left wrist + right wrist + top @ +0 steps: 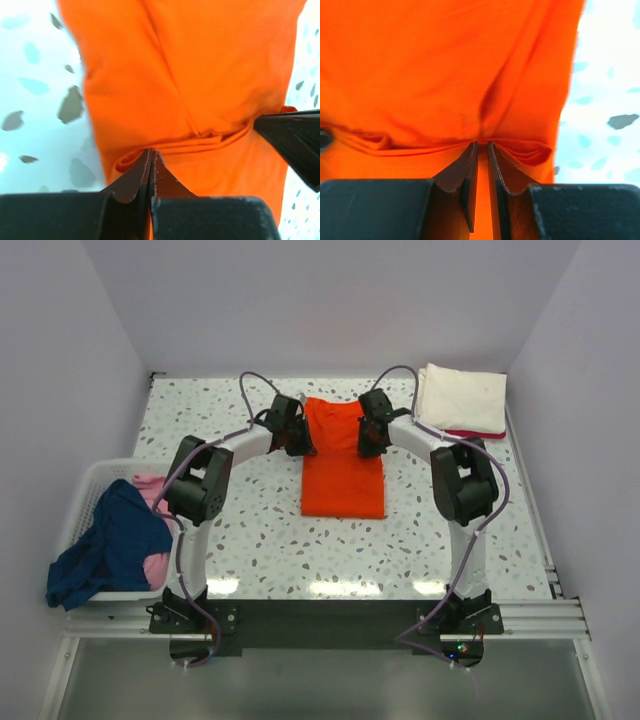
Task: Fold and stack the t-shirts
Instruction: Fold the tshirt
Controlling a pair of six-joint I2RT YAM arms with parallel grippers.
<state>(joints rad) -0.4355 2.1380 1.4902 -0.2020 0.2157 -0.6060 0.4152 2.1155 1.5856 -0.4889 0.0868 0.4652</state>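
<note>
A bright orange t-shirt (343, 475) lies folded into a long strip at the middle of the table, its far end lying on the table beyond both grippers. My left gripper (301, 439) is at the strip's left side, about halfway along. Seen from the left wrist, its jaws (151, 153) are pressed together on a rolled edge of the orange cloth (200, 75). My right gripper (364, 434) holds the folded-over layer's edge at the right side, about halfway along. In the right wrist view a band of orange cloth (445, 65) fills the narrow gap at its fingertips (481, 145).
A folded cream-white shirt (461, 397) rests on a red one (476, 433) at the back right. A white slatted basket (88, 480) at the left edge holds a navy shirt (110, 545) and a pink one (150, 490). Walls enclose the speckled table (250, 530).
</note>
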